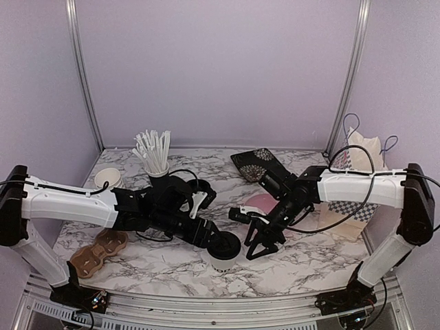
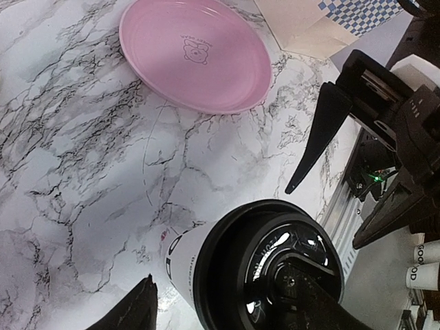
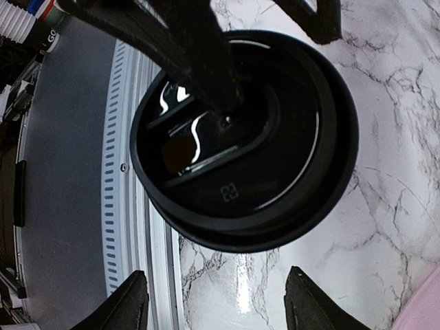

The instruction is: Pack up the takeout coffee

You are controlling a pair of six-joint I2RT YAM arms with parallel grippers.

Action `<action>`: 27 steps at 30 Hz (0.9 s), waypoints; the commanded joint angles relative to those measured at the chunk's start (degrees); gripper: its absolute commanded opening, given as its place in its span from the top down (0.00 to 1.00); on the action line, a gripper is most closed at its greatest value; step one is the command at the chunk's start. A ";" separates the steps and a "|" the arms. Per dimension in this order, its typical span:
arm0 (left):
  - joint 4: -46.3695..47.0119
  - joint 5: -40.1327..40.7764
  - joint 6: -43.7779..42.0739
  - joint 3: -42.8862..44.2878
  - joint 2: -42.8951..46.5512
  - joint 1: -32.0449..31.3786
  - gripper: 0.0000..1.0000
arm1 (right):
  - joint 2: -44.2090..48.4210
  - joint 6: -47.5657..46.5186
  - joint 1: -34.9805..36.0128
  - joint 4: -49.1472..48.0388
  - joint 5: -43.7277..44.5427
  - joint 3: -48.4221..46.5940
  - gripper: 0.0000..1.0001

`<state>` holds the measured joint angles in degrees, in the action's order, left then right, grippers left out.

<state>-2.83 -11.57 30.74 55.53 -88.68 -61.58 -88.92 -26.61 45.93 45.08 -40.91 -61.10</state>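
Lid-seating stage of packing. The takeout coffee cup (image 1: 223, 249), white with a black lid (image 3: 275, 179) already on, stands upright on the marble table (image 1: 309, 258) near its front edge, between the two arms. The left gripper (image 2: 223, 302) is spread wide. One finger (image 2: 137, 309) stands clear of the cup wall and the other lies across the top of the lid, so the cup is straddled rather than clamped. The right gripper (image 3: 216, 289) hovers just beside the cup with its fingers parted and nothing between them. The lid appears level and fully seated, though part of its rim is hidden in the left wrist view. The pulp cup carrier (image 1: 96, 251) lies well apart at front left, and the paper bag (image 1: 357, 185) stands at the right. The next move likely calls for one gripper to close around the cup body below the lid, then carry it upright to the carrier or bag.
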 commanded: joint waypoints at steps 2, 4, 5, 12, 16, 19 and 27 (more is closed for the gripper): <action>2.26 -1.46 0.58 -1.65 -1.94 -0.42 0.34 | -3.97 -0.55 -0.54 1.09 -6.47 -4.91 0.37; 2.30 -1.21 0.71 -2.83 -2.06 -0.51 0.36 | -4.98 -0.76 -0.49 1.47 -7.20 -5.48 0.38; 2.26 -0.83 0.80 -3.49 -1.98 -0.55 0.37 | -5.35 -0.66 -0.49 1.50 -7.71 -5.66 0.39; 1.95 1.30 1.49 -6.19 -3.07 -0.72 0.39 | -8.36 -0.27 -0.90 2.78 -10.90 -7.32 0.38; 1.41 1.95 1.50 -6.48 -4.02 -0.73 0.41 | -10.36 0.39 -3.53 3.71 -14.11 -8.64 0.41; 0.95 2.27 1.47 -6.81 -4.50 -0.73 0.44 | -11.68 0.44 -5.47 4.34 -16.84 -9.05 0.43; 0.68 2.32 1.86 -7.60 -4.89 -0.73 0.48 | -14.31 1.20 -6.06 4.67 -16.88 -10.24 0.45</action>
<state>6.59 -12.43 33.36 51.22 -90.08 -62.17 -101.86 -26.13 39.94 48.66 -56.21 -68.77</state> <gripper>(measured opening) 0.524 0.557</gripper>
